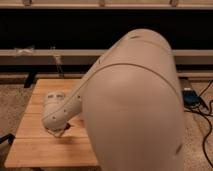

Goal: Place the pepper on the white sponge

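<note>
Pepper, small, dark red-brown and glossy [66,129]: in the camera view it shows only as a reddish sliver at the tip of my gripper [60,132], raised over the left half of the pale wooden table [35,150]. Judgement: the pepper is either in my hold or directly beneath it. I cannot tell which, even with the gripper closed, because the cream wrist housing [56,114] covers it from above.

White sponge, a small flat off-white block: not visible. Judgement: it most likely lies under the wrist housing, which would explain why the gripper is held at this spot, in line for a set-down. Contact between pepper and sponge cannot be confirmed.

Obstructions: my own large cream upper-arm shell [135,100] fills the centre and right of the view and hides the right part of the table and whatever stands there. It hinders inspection, not motion. Nothing visible on the wood near the gripper blocks a descent.

Surroundings: a dark wall with a grey rail [30,54] runs behind the table. On the speckled floor to the right lie a blue box [190,96] and black cables [206,131], well apart from the work area. A dark object [5,140] sits at the left edge beside the table, identity undetermined.
</note>
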### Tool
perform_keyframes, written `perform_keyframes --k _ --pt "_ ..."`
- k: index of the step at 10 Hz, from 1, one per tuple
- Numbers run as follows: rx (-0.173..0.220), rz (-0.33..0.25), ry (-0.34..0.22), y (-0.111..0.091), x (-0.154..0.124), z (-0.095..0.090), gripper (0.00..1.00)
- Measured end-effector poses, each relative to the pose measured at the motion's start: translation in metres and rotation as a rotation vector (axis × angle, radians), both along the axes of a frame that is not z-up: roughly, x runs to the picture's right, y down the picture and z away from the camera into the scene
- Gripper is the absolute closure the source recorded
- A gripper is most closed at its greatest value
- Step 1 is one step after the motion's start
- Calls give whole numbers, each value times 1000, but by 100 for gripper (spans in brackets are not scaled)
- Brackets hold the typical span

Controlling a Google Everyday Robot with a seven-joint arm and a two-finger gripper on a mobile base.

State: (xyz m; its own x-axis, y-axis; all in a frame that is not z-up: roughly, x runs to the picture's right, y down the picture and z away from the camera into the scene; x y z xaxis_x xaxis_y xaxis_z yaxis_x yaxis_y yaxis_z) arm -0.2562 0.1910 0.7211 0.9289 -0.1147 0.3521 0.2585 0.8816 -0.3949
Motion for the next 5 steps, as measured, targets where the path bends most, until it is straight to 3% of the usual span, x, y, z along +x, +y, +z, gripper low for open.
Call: perform_keyframes --k 3,5 --pt "0 -84 -58 0 -45 8 100" --pt "-6 -117 -60 3 -52 16 100"
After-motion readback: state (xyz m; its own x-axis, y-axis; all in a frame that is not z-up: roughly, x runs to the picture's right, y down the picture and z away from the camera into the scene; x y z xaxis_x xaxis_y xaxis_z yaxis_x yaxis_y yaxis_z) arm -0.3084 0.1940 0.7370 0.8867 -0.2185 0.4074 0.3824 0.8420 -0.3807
